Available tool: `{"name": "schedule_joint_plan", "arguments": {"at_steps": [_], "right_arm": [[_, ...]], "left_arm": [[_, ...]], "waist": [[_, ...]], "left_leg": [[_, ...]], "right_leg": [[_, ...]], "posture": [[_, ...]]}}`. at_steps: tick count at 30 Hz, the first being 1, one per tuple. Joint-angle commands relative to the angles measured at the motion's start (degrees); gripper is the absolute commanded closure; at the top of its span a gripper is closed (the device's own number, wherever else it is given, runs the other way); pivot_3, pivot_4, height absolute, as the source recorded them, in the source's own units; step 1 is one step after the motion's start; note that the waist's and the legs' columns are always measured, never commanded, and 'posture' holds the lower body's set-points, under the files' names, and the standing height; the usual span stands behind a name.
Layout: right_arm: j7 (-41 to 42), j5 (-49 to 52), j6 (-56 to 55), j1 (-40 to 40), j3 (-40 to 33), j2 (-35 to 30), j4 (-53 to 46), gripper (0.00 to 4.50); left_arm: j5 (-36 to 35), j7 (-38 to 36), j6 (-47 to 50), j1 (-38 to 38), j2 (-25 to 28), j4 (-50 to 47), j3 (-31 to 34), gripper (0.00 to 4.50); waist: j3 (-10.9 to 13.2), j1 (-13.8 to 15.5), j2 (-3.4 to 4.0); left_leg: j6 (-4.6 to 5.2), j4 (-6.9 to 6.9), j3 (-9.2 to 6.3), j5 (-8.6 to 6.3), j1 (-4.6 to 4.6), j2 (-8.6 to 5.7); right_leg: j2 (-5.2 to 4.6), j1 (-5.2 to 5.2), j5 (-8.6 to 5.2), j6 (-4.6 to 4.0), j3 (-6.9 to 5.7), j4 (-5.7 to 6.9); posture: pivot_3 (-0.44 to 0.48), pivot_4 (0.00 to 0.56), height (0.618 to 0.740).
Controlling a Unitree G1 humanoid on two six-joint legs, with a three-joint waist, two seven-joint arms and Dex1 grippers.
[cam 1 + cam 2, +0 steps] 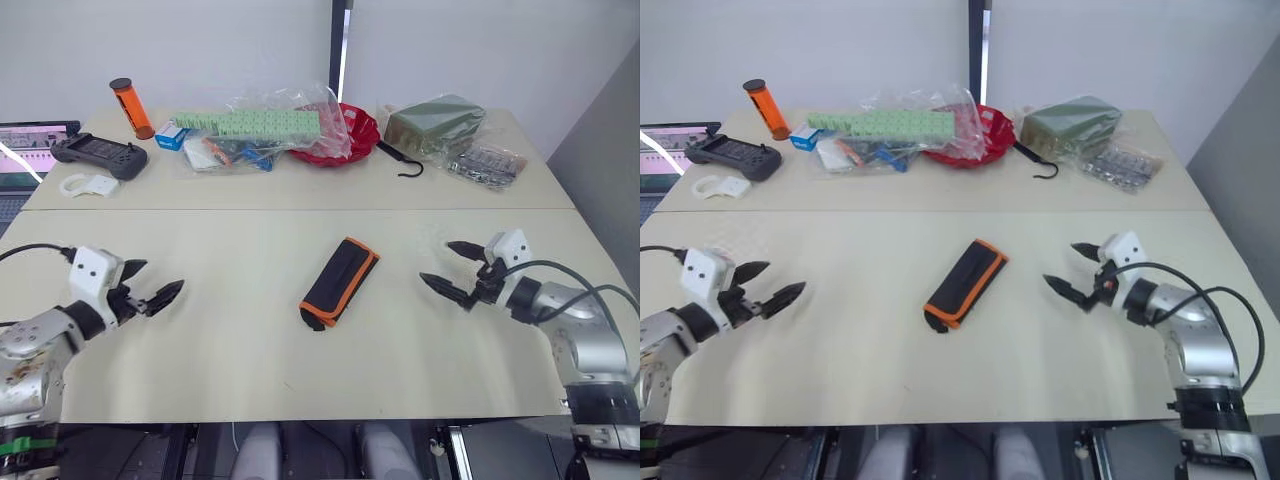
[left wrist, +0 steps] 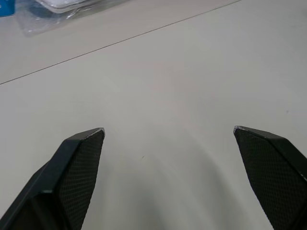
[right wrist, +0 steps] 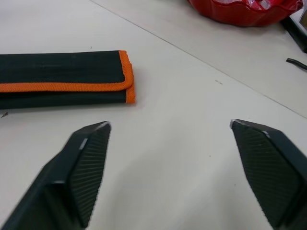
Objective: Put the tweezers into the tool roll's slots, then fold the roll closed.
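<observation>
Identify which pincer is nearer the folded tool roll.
The right pincer: it sits closer to the tool roll than the left pincer. Both are open.

black tool roll [image 1: 339, 282] with orange binding, cream table [image 1: 240, 370], red bowl [image 1: 352, 140], orange tube [image 1: 132, 109]

Walls: plain white behind the tables, split by a dark vertical post [image 1: 340, 45]; a grey panel [image 1: 600, 150] stood at the right.
Furniture: two pale beige tables [image 1: 250, 340] sat pushed together (a thin seam ran across between them).
Light: even and soft, with faint shadows.
</observation>
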Motion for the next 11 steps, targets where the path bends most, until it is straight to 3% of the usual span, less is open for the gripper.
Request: {"name": "schedule_joint_plan", "arguments": {"at_steps": [1, 11], "right_arm": [[0.36, 2.45, 0.41, 2.69, -4.67, -1.62, -1.33, 0.03], [1.77, 2.87, -1.86, 3.77, -8.11, -2.74, 4.03, 0.03]], "left_arm": [[-0.93, -1.0, -1.77, 3.8, 1.43, 0.17, 5.05, 0.0], [2.31, 0.63, -4.74, 10.06, 1.76, -1.11, 6.43, 0.0]], "waist": [[0.01, -0.07, 0.0], [0.05, -0.12, -0.05]], "left_leg": [[0.0, -0.01, 0.02, 0.0, 0.0, 0.01], [0.02, 0.03, 0.08, 0.03, 0.04, 0.04]], "right_leg": [[0.0, -0.01, 0.0, 0.0, 0.0, -0.01], [0.01, 0.01, 0.01, -0.02, 0.02, 0.03]], "posture": [[0.0, 0.15, 0.74], [0.0, 0.15, 0.74]]}}
